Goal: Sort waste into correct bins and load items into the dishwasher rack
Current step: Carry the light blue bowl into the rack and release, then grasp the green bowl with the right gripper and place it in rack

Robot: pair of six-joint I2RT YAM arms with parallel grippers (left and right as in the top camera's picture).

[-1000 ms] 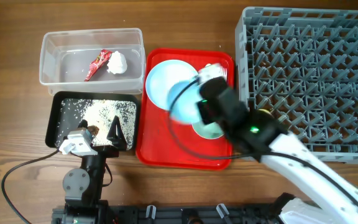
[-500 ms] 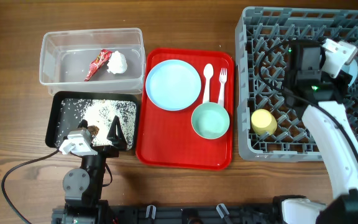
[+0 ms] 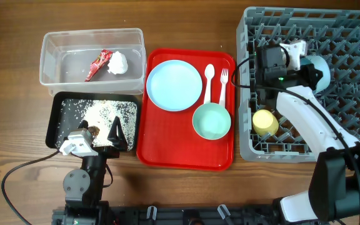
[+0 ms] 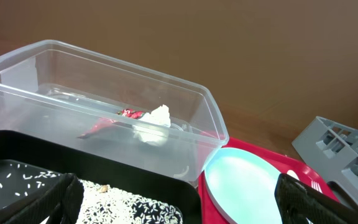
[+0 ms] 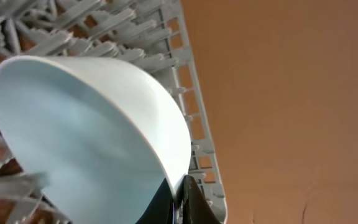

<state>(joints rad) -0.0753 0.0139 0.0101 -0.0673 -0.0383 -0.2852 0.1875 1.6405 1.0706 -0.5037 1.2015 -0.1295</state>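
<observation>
My right gripper (image 3: 306, 62) is shut on the rim of the pale blue bowl (image 3: 318, 67), holding it tilted over the grey dishwasher rack (image 3: 355, 125). In the right wrist view the fingertips (image 5: 180, 186) pinch the bowl (image 5: 86, 137) above the rack's pegs (image 5: 135, 37). The yellow cup (image 3: 264, 122) lies in the rack. The pale blue plate (image 3: 174, 85), spoon (image 3: 209, 80), fork (image 3: 223, 84) and mint bowl (image 3: 211, 121) are on the red tray (image 3: 186, 156). My left gripper (image 3: 99, 132) is open and empty over the black tray (image 3: 52, 119) of grains (image 3: 105, 112).
The clear tub (image 3: 49, 69) holds the red wrapper (image 3: 99, 64) and the tissue ball (image 3: 118, 62). The left wrist view shows the tub (image 4: 55, 81), wrapper (image 4: 128, 114), tissue (image 4: 155, 118), grains (image 4: 123, 202), plate (image 4: 247, 186) and a rack corner (image 4: 347, 143).
My right arm carried the pale blue bowl from above the red tray across to the rack, then shifted left and tilted it. The left arm has not moved.
</observation>
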